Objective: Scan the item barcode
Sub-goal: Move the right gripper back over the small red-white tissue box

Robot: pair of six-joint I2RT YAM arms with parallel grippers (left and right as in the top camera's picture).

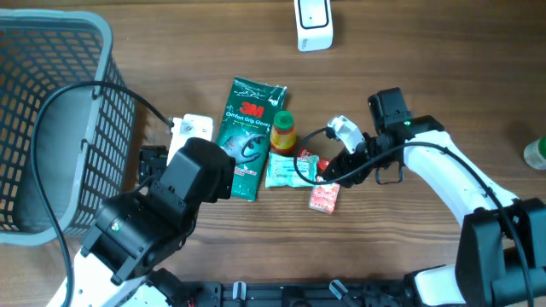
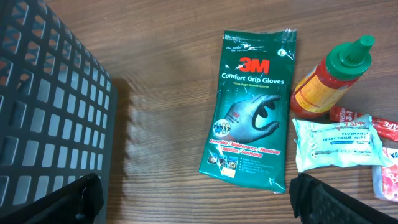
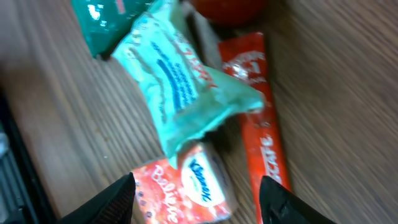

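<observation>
A red Kleenex tissue pack (image 3: 186, 190) lies on the wooden table between the fingers of my right gripper (image 3: 196, 194). The jaws are open and straddle it, the left finger close against its edge and the right one apart. The overhead view shows the same pack (image 1: 324, 197) under that gripper (image 1: 331, 175). A pale green wipes pack (image 3: 177, 87) overlaps its top, with a red sachet (image 3: 264, 124) beside it. My left gripper (image 2: 196, 200) hangs wide open over bare table below a green 3M glove pack (image 2: 252, 106). A white scanner (image 1: 313, 24) stands at the far edge.
A dark mesh basket (image 1: 51, 128) fills the left side, close to my left arm (image 1: 183, 183). A sauce bottle with a green cap (image 1: 282, 132) stands right of the glove pack (image 1: 249, 136), behind the wipes. A green object (image 1: 536, 153) shows at the right edge.
</observation>
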